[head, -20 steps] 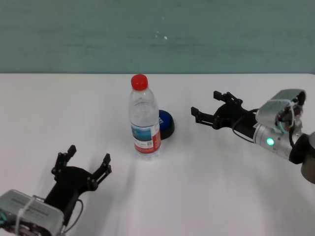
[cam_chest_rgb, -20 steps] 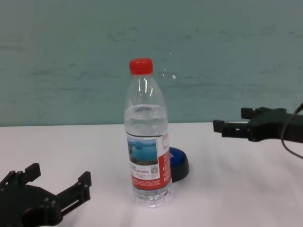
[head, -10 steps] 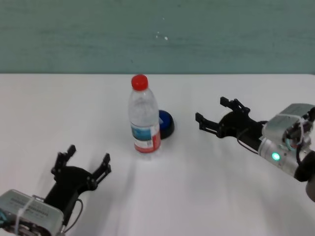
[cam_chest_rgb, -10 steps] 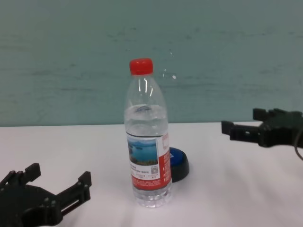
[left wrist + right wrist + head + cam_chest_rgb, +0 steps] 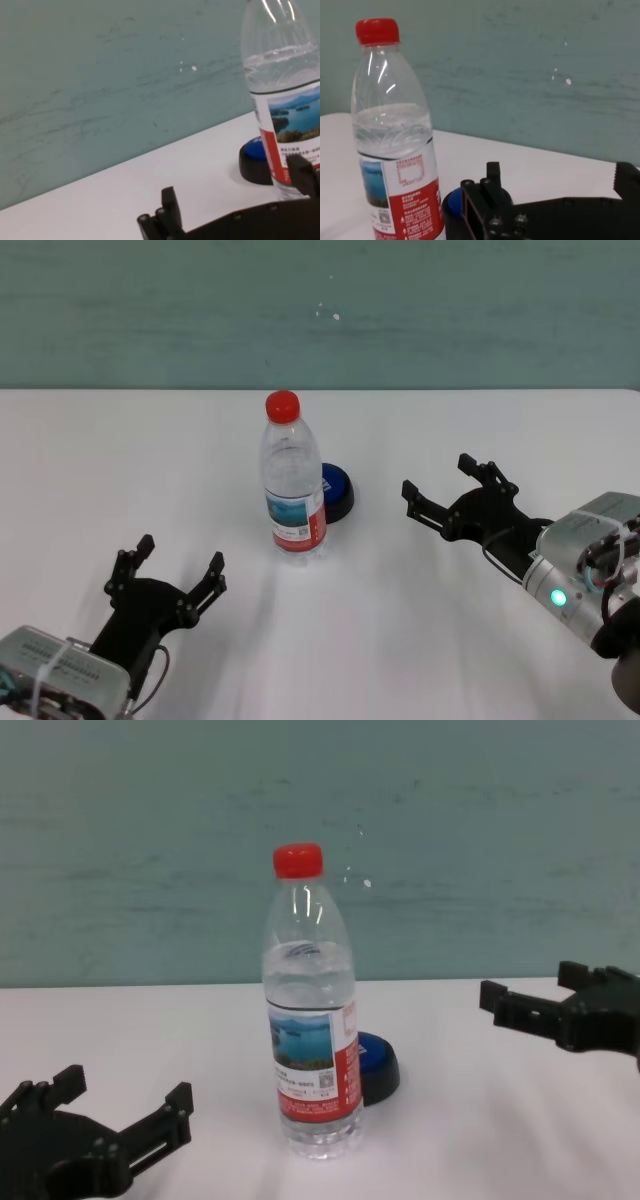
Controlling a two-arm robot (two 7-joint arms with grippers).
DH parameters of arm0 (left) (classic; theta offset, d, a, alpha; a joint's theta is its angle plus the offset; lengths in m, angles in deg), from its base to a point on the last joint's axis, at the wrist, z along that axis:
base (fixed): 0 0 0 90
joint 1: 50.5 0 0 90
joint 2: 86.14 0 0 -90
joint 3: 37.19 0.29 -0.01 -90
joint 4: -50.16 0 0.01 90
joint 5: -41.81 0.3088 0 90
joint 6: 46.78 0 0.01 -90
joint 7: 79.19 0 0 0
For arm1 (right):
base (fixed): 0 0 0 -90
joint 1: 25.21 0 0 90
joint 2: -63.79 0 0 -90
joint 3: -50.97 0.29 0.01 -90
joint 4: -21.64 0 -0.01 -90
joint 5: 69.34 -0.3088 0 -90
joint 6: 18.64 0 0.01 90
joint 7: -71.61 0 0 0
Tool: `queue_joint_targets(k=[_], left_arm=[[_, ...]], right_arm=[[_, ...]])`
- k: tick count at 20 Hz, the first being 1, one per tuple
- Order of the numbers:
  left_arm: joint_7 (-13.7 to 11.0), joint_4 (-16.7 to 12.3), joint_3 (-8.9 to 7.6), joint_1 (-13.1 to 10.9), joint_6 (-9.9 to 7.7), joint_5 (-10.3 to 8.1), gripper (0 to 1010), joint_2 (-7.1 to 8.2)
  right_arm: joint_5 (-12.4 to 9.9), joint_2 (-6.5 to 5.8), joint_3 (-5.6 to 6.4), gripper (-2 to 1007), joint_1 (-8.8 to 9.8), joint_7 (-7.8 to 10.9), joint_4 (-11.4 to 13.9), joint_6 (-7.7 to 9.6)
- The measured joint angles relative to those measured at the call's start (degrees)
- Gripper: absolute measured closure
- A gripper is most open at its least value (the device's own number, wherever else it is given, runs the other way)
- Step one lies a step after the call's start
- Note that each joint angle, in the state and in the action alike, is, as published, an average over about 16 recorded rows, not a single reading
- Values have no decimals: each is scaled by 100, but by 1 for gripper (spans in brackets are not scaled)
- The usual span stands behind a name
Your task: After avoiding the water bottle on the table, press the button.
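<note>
Head view: water bottle (image 5: 291,480) stands upright mid-table (image 5: 420,640), red cap on; blue button (image 5: 337,490) sits just behind it to the right, touching or nearly so, partly hidden by the bottle. Right gripper (image 5: 449,495) is off to the right of the button, apart from it, fingers spread wide, holding nothing. Left gripper (image 5: 168,568) parked at near left, also wide open and empty. Chest view: bottle (image 5: 310,1030) in the centre, button (image 5: 378,1065) peeking out behind its right side; right gripper (image 5: 540,995) above the tabletop at the right edge, left gripper (image 5: 115,1105) low at bottom left. Left wrist view: bottle (image 5: 287,100) with button (image 5: 255,157) behind it, beyond the open fingers. Right wrist view: bottle (image 5: 395,150) close, button (image 5: 452,205) low beside it, mostly blocked by a black finger (image 5: 487,200).
</note>
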Motion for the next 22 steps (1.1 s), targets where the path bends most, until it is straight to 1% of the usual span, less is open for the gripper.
queue_joint_targets(k=[3,6,12,17,22], left_arm=[[0,0,0,0,0,0,10,0],[0,0,0,0,0,0,10,0],[0,0,0,0,0,0,10,0],[0,0,0,0,0,0,10,0],[0,0,0,0,0,0,10,0]], right_arm=[[72,84,31,1,135,-18,21,-107],[146,164,37,1,221,4,-14,-209],[326,299,-3,1,281,90,-171,-361],[441,390,-17,1,280,99,-292,-386],[513,444,-17,1,278,69,-331,-359]])
